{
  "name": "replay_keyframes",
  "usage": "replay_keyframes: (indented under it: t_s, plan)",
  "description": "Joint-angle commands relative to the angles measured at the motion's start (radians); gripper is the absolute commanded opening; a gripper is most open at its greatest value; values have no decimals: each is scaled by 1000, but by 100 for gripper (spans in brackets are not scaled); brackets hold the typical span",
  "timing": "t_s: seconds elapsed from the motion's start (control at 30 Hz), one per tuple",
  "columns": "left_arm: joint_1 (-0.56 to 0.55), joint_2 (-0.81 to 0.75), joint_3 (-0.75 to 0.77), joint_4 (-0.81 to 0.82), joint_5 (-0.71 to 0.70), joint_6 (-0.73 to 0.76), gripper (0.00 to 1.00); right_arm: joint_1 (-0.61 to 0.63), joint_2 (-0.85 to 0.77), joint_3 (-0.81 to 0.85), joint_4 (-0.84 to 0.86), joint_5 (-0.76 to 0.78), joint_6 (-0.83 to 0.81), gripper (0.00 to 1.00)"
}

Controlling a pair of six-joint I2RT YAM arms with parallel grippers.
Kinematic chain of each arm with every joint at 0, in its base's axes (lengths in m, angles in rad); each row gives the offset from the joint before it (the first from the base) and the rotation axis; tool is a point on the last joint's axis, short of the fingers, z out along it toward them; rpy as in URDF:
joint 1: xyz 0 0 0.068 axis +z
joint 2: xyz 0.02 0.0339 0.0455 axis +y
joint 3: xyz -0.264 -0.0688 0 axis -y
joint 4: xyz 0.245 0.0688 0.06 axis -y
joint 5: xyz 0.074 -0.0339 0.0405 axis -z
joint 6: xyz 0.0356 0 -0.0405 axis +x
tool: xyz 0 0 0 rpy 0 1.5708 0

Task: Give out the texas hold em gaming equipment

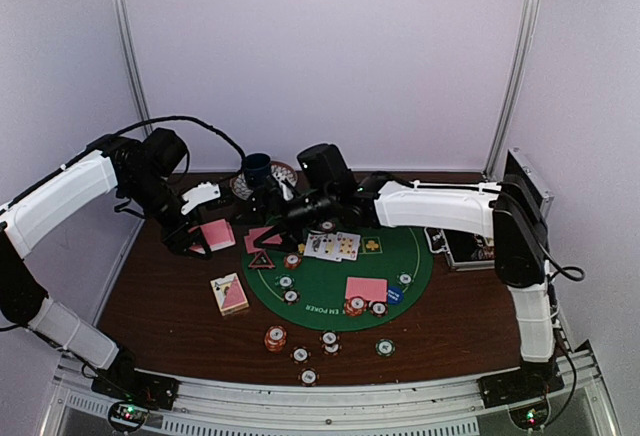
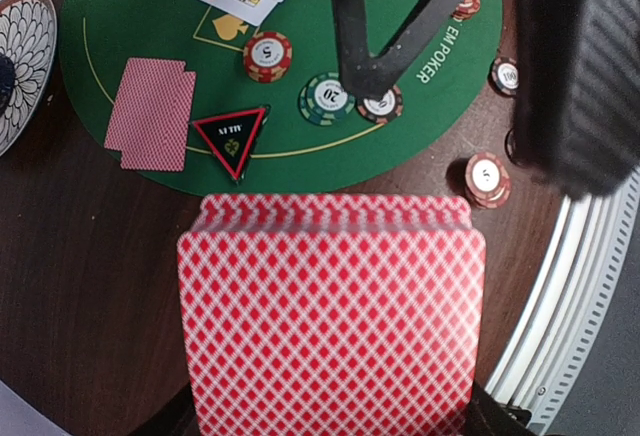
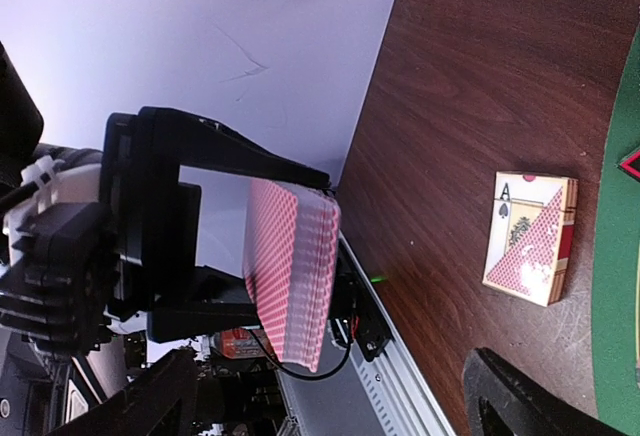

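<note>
Poker night in mid-deal: the left arm's fingers (image 3: 240,156) are clamped on a slightly fanned deck of pink-backed playing cards (image 2: 330,306). They hold it in the air just off the left edge of the round green felt poker mat (image 1: 318,284), with the diamond-patterned backs turned to the wrist camera. The right arm's fingers (image 2: 358,26) are spread wide with nothing between them. They reach across the mat to its left rim, near the deck but apart from it.

At the mat's left rim lies a small red-rimmed black triangle (image 2: 232,138), just beside a pair of face-down cards (image 2: 150,114). A row of face-up cards (image 1: 333,246) sits toward the mat's far side. A second face-down pair (image 1: 366,289) lies in its near-right part, with a blue square button (image 1: 394,295) just beside it.

Edge-striped chips dot the mat's left half: an orange-red chip (image 2: 267,56), a green chip (image 2: 327,98) and a dark red-brown chip (image 2: 381,106). An orange chip stack (image 1: 275,337) stands off the mat's near edge on the dark wooden table (image 1: 170,301), with several single chips close by.

A printed card box (image 3: 530,238) lies flat off the mat's left side. A dark blue mug (image 1: 257,168) and a patterned plate (image 2: 20,56) stand beyond its far-left edge.
</note>
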Motion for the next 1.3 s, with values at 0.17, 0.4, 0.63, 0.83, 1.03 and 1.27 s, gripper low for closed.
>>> replay_keyframes:
  t_s: [0.17, 0.4, 0.63, 0.83, 1.03, 1.27]
  plan:
    - [-2, -3, 28, 25, 41, 0, 0, 19, 101, 110, 121, -63, 118, 93]
    - [-2, -1, 28, 30, 53, 1, 0, 33, 165, 181, 146, -76, 163, 91]
    - [-2, 0, 29, 31, 55, 1, 0, 49, 227, 246, 130, -89, 193, 88]
    - [-2, -6, 26, 30, 57, 3, 0, 48, 252, 264, 131, -92, 214, 84]
    - [-2, -13, 26, 30, 58, 4, 0, 34, 262, 248, 146, -90, 243, 76]
    - [-2, -17, 29, 30, 56, 6, 0, -2, 209, 147, 178, -91, 245, 68]
